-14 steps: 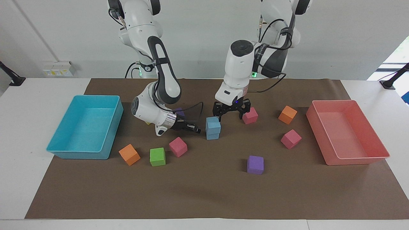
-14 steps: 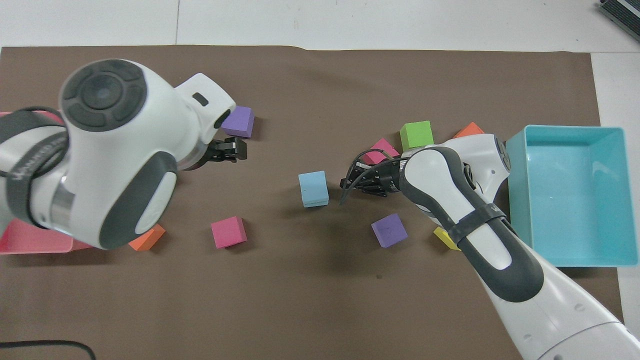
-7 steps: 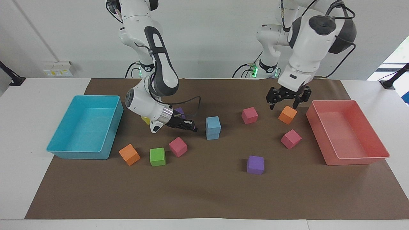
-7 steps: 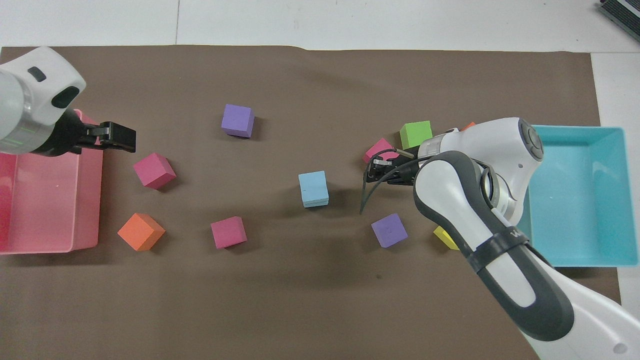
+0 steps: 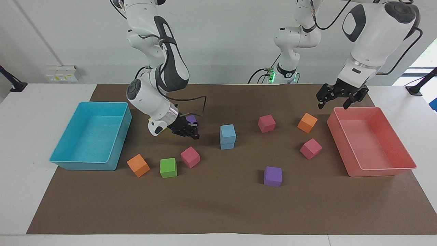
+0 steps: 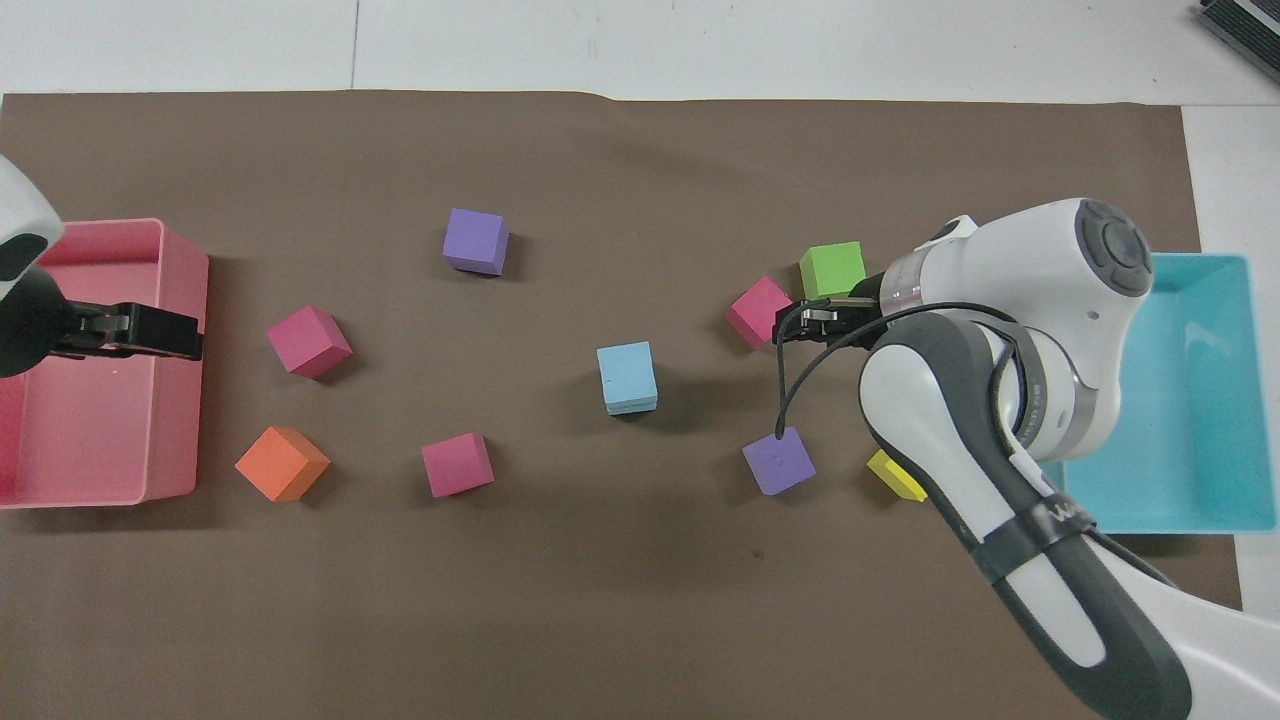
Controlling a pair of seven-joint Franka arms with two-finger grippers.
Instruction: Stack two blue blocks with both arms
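The two blue blocks (image 5: 227, 136), likely light, soft foam best pinched on flat side faces, are sitting stacked beside the empty right gripper (image 5: 186, 131), whose fingers I cannot judge, while the left gripper (image 5: 341, 98) is hanging spread over the pink tray's (image 5: 382, 169) rim.

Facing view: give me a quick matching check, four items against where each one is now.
Items:
1. upper blue block
2. left gripper
3. green cube
4. right gripper

Places:
A. over the pink tray's rim
B. between an orange cube and a pink cube
C. on the lower blue block
D. in the air, beside the stack

Pairs: 1-C, 2-A, 3-B, 4-D
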